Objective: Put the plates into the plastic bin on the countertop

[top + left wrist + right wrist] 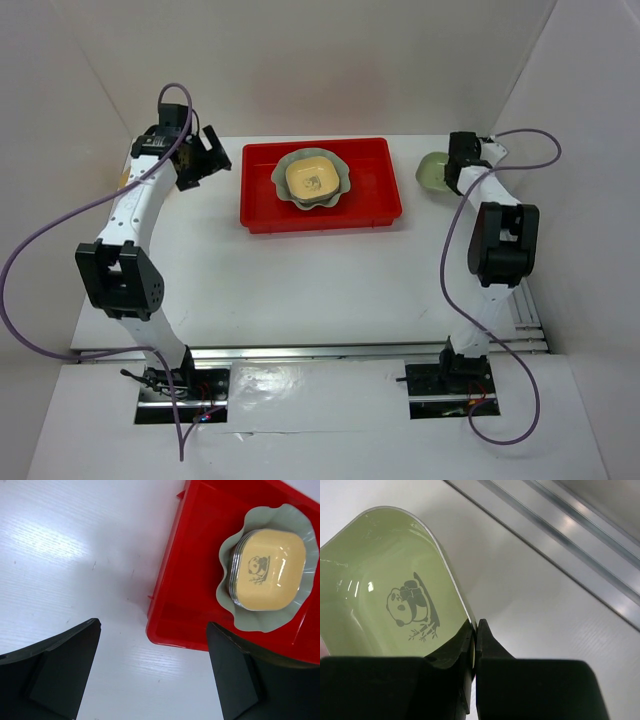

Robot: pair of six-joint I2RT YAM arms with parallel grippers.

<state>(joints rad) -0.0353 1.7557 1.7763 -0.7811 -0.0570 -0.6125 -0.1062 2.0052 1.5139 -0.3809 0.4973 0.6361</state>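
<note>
The left end effector point(153, 630) hangs with its fingers spread apart over the white desk point(320, 290), just left of the red bin point(262, 215). Inside the bin, a yellow-orange panda dish point(312, 178) tops a stack nested in the scalloped pale-green dish point(281, 180). Right of the bin, the right end effector point(474, 632) is clamped on the rim of a light green panda dish point(380, 580).

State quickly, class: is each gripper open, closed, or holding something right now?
Left gripper: open, holding nothing.
Right gripper: closed on the rim of the light green dish.
</note>
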